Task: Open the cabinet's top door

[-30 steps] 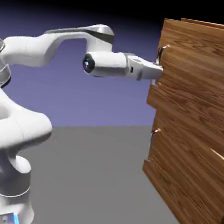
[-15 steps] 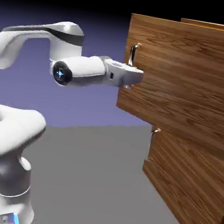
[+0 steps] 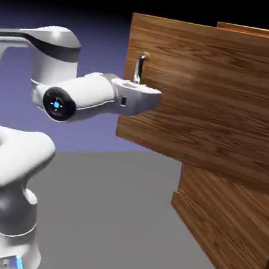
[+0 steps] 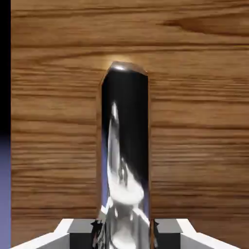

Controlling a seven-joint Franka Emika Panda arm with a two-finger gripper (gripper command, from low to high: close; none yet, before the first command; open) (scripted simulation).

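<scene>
I am in the middle of the pull. My hand (image 3: 144, 95) sits just left of centre in the exterior view, at the end of my white arm (image 3: 76, 93), which reaches in from the left edge of the frame. The hand is clamped narrow on the handle (image 3: 139, 67), a small silver bar standing upright near the left edge of the top door (image 3: 217, 95). The bar's upper end shows above my hand.

The cabinet (image 3: 225, 232), large and of brown wood grain, fills the right half of that frame. Its top door stands well forward of the lower panel (image 3: 221, 219), its left edge reaching toward the middle of the picture, so the door is already partly open. The grey floor (image 3: 116, 220) spreads across the lower middle.

In the hand view, the handle (image 4: 124, 146) rises large and shiny up the centre of the frame, from the bottom edge to well above the middle, with wood grain behind it on every side. My grey fingertips (image 4: 80, 233) show at the bottom edge, pressed close on either side of the bar.

I judge the next move is more of the same pull toward the left of the exterior frame, with the grip kept tight so the smooth bar does not slip out, until the door is fully open.
</scene>
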